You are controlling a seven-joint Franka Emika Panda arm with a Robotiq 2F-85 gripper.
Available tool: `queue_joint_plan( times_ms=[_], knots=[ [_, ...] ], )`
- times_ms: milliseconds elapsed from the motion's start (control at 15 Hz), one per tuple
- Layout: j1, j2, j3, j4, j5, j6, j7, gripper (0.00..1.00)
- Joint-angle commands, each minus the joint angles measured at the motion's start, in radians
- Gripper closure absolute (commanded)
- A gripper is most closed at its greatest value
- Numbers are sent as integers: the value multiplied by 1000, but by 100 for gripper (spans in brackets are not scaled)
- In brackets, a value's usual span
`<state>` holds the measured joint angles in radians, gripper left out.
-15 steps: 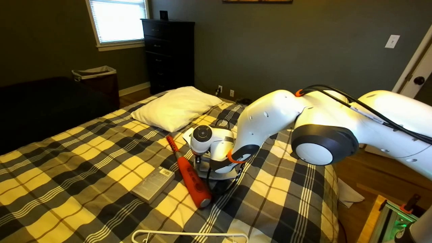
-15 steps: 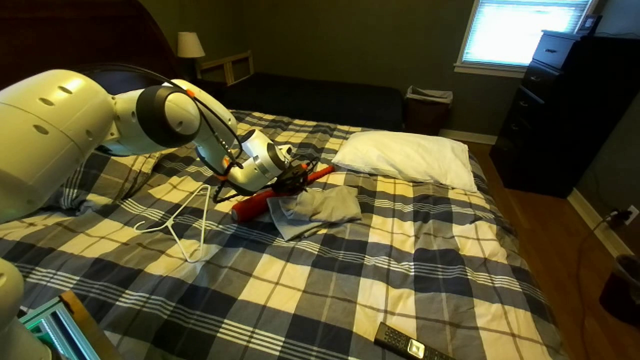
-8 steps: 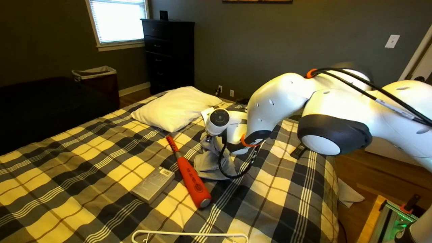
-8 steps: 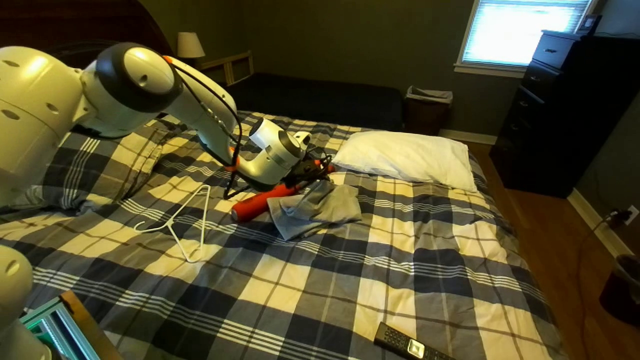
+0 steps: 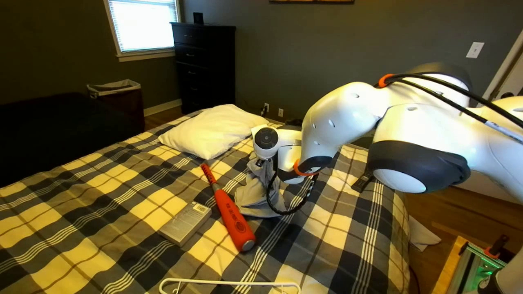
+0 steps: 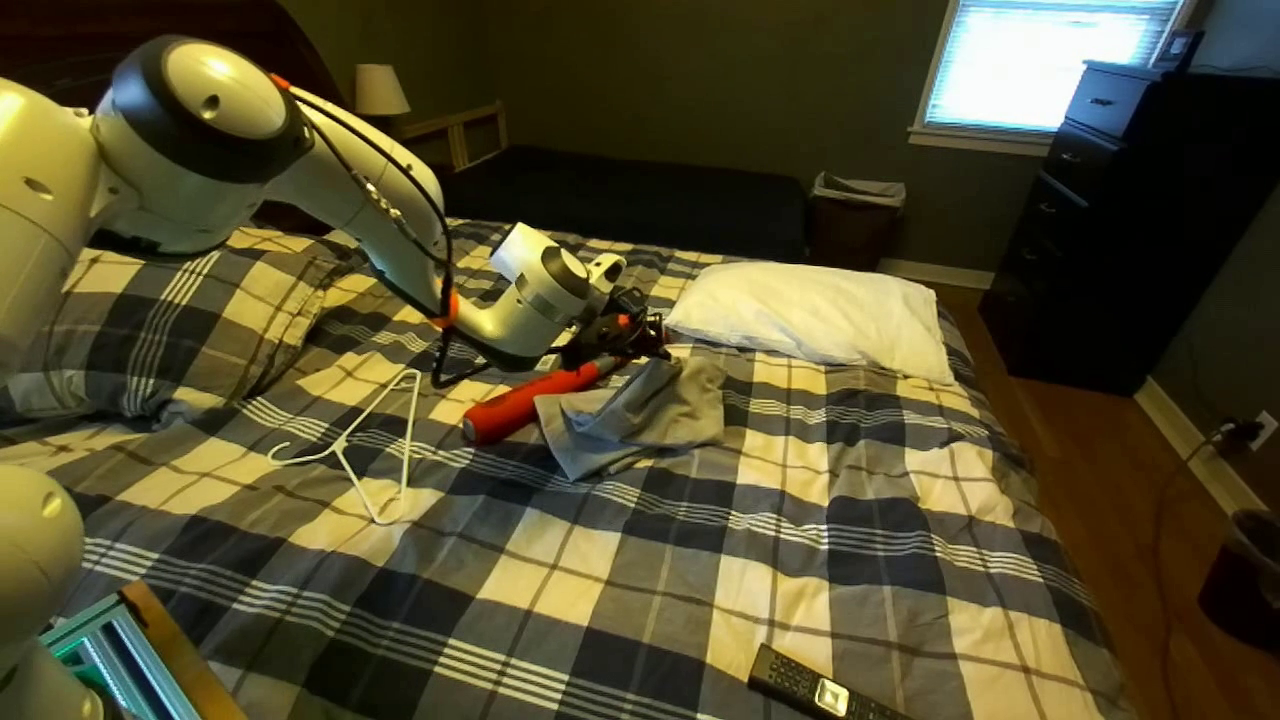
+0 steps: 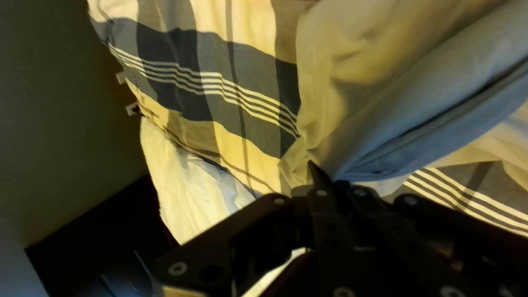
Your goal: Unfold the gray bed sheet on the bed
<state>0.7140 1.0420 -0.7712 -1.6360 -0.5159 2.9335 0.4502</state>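
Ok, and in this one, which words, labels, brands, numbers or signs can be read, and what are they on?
No text reads clearly here.
Red bat: dark lettering and a round mark, too blurred to read.
Gray box: barcode; any wording is too small to read.
Remote: any key markings are too small.
Cable tag: any print is too blurred.
Gray sheet: no lettering shows.

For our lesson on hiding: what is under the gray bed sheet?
The plaid bed lies under the gray bed sheet and shows around its edges; anything else beneath is covered, so unseen.
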Motion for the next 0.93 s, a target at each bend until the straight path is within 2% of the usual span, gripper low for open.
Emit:
queue_joint_plan(
  times_ms=[0, 133, 200, 333, 400, 533, 867],
  knots=[
    [163, 0, -162, -139, 67, -75, 126, 99],
    [245, -15, -224, -223, 103, -135, 173, 99],
    [165, 10, -171, -126, 102, -92, 97, 97],
    [221, 4, -214, -182, 114, -116, 130, 97],
    [216, -2, -200, -190, 123, -144, 120, 99],
    [208, -5, -191, -213, 141, -272, 101, 99],
    [168, -24, -137, -298, 121, -491, 122, 99]
  ],
)
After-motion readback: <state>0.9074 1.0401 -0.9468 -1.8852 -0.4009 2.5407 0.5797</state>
